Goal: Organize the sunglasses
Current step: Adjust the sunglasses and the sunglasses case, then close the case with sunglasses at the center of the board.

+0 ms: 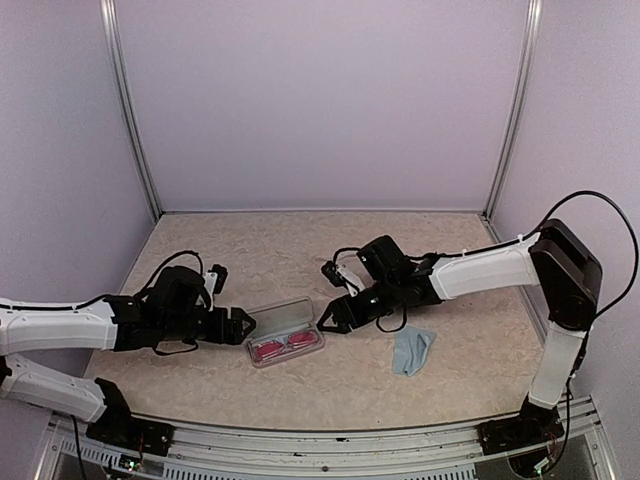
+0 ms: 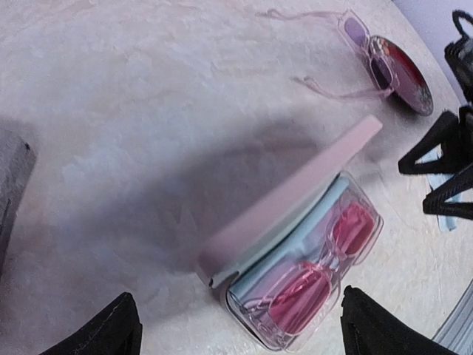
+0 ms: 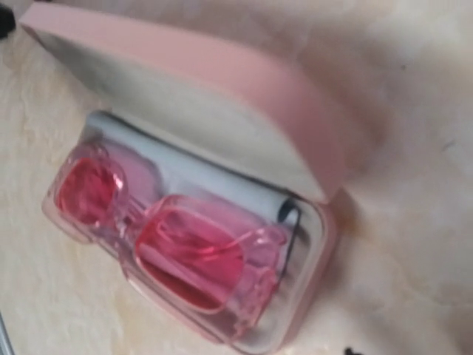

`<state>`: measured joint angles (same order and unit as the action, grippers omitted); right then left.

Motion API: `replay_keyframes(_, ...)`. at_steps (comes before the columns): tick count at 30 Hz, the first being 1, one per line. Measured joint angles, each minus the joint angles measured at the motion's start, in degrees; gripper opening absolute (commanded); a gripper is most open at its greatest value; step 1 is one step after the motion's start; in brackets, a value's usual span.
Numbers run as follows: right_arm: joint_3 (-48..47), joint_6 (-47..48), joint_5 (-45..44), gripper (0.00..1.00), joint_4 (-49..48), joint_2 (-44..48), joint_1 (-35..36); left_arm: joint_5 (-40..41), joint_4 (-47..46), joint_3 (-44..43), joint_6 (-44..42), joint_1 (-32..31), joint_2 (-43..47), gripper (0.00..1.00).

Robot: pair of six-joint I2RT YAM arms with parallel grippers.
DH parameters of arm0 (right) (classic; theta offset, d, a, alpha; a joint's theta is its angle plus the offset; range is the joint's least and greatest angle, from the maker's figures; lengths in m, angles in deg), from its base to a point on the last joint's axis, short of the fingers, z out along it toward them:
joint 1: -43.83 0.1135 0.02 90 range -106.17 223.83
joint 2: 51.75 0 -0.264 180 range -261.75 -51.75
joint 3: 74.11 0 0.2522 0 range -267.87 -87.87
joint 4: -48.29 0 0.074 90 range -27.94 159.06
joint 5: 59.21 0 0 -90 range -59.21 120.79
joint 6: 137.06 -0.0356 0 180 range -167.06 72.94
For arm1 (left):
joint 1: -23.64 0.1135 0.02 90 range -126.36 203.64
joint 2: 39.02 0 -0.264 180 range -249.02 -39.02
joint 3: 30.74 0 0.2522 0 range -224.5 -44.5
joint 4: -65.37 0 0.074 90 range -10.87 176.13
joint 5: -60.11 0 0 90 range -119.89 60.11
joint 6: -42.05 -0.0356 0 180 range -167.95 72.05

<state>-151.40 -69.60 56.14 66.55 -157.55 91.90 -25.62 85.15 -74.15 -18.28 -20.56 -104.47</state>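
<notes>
The left claw (image 1: pixel 241 327) is held low over the table (image 1: pixel 220 250). Its two fingers (image 2: pixel 103 329) are spread wide apart, and nothing is pinched between them.

Just in front of this claw a pink case (image 2: pixel 295 196) is seen lying on the table, with its lid tipped up and open. The red sunglasses (image 2: pixel 314 285) are laid inside the bottom half of the case. They are folded, and the red lenses are turned up. A light-blue cloth (image 2: pixel 292 248) is tucked in beside them, between the glasses and the lid.

The right claw (image 1: pixel 330 316) is held at the other side of the case, close to it. As far as can be seen, the case is not touched by it. Its fingers are parted too, and nothing is seen between them.

Past the case, farther from the left claw, the pale sunglasses (image 2: pixel 358 31) are seen lying on the bare table, apart from the case. Their long thin arms are opened out. A dark round thing (image 2: pixel 406 78) is pressed against one end of them, and what it is cannot be told.

A second blue cloth (image 1: pixel 412 350) is seen crumpled on the table under the right arm, apart from the case.
</notes>
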Motion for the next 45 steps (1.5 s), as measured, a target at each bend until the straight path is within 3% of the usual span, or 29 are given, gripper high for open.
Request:
replay_keyframes(11, 0.4, -4.2, -0.1, 0.38, -3.4, -3.0, -0.6, 1.7, -3.0, -8.6, -5.0, 5.6, -3.5, 0.92)
replay_keyframes(45, -1.0, -5.7, -3.1, 0.24, -3.4, -7.9, 1.0, 0.4, -7.1, -14.9, -11.1, 6.7, -14.7, 0.89)
